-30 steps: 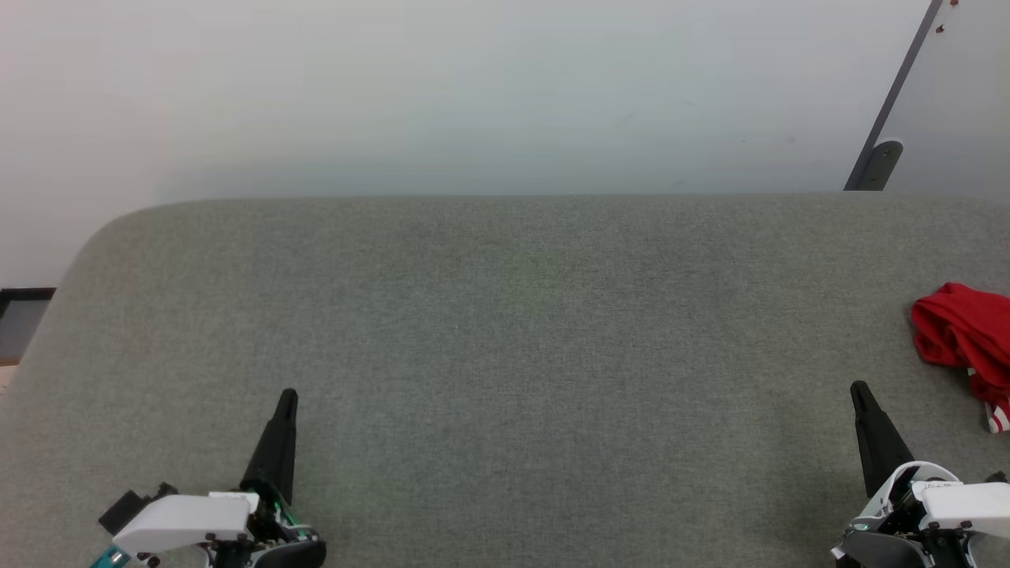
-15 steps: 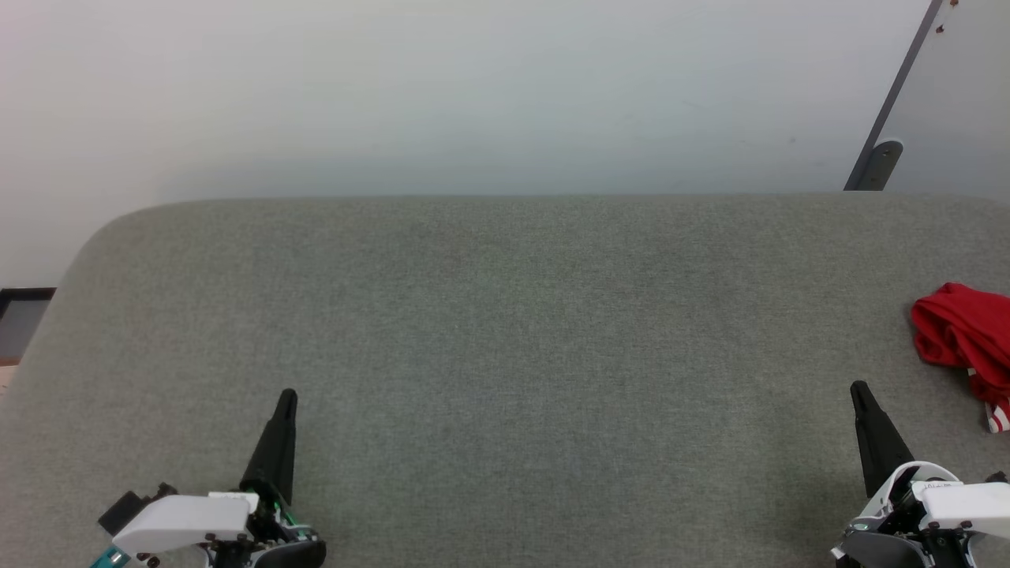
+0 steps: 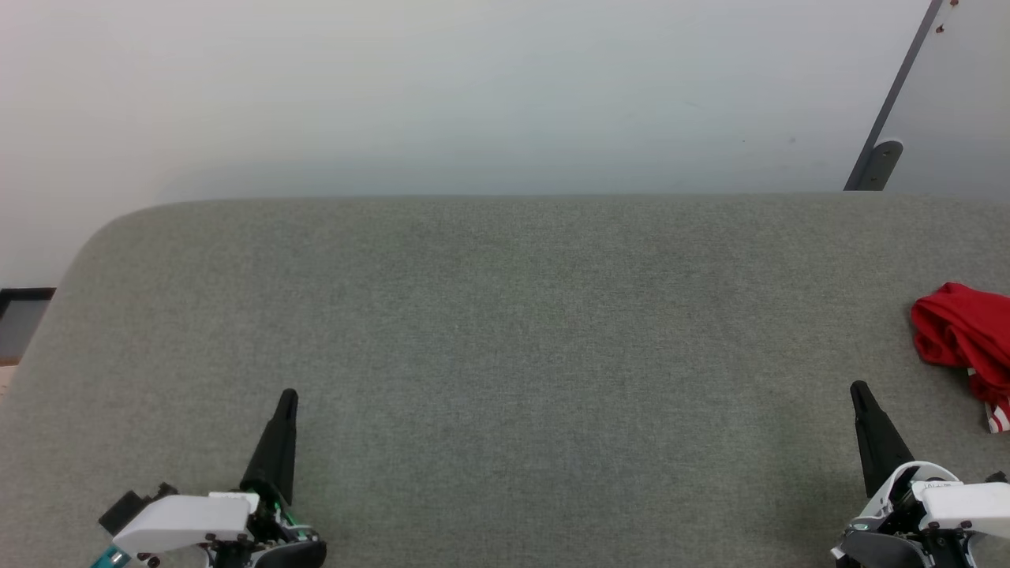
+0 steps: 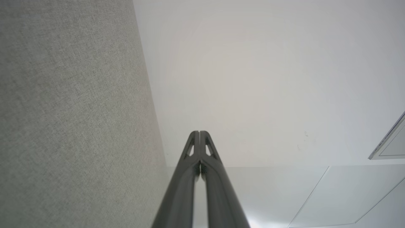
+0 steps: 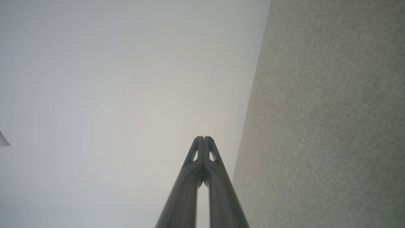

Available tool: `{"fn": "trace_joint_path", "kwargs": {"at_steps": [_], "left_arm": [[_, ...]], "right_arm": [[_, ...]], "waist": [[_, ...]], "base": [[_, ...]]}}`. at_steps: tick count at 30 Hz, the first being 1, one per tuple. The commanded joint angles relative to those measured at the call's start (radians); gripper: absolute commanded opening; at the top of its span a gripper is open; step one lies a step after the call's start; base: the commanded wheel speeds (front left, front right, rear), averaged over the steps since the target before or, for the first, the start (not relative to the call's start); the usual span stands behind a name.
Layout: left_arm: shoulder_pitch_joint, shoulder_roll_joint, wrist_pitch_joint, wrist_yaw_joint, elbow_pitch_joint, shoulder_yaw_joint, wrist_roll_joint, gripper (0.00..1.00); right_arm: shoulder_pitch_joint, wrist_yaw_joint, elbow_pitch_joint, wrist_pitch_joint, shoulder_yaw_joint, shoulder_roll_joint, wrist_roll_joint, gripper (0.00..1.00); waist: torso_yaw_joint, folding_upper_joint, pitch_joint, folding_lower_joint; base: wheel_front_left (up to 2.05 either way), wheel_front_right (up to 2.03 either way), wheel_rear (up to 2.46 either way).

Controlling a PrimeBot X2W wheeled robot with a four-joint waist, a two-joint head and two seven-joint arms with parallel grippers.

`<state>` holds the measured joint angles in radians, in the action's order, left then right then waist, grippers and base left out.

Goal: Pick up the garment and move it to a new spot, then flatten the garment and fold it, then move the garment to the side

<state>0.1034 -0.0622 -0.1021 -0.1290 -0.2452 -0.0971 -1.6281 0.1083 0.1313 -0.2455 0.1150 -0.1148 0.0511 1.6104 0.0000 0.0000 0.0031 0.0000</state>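
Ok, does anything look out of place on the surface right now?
Only the garment: it lies bunched in a heap at the grey surface's right side, partly cut off by the head view's edge, striped trim poking out.

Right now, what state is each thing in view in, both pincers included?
Left pincer with two long dark fingers: shut, fingertips touching, holding nothing.
Right pincer with two long dark fingers: shut, fingertips touching, holding nothing.
Red garment with red-and-white striped trim: crumpled in a heap, not yet flattened, lying at the head view's right edge, apart from both pincers.
Grey fabric-covered surface: flat and smooth.
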Motion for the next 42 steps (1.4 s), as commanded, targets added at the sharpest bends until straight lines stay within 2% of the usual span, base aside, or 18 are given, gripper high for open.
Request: {"fn": "trace_joint_path", "kwargs": {"at_steps": [1,42], "left_arm": [[0.01,0.001,-0.002,-0.003,-0.001,-0.003,0.004,0.0],[0.011,0.006,-0.008,-0.003,-0.001,-0.01,0.009,0.0]], "right_arm": [[0.003,-0.001,0.0,0.002,0.0,-0.004,0.004,0.0],[0.003,-0.001,0.0,0.002,0.001,-0.004,0.004,0.0]], "waist": [[0.0,0.0,0.0,0.0],[0.0,0.0,0.0,0.0]], "base": [[0.0,0.0,0.0],[0.0,0.0,0.0]]}}
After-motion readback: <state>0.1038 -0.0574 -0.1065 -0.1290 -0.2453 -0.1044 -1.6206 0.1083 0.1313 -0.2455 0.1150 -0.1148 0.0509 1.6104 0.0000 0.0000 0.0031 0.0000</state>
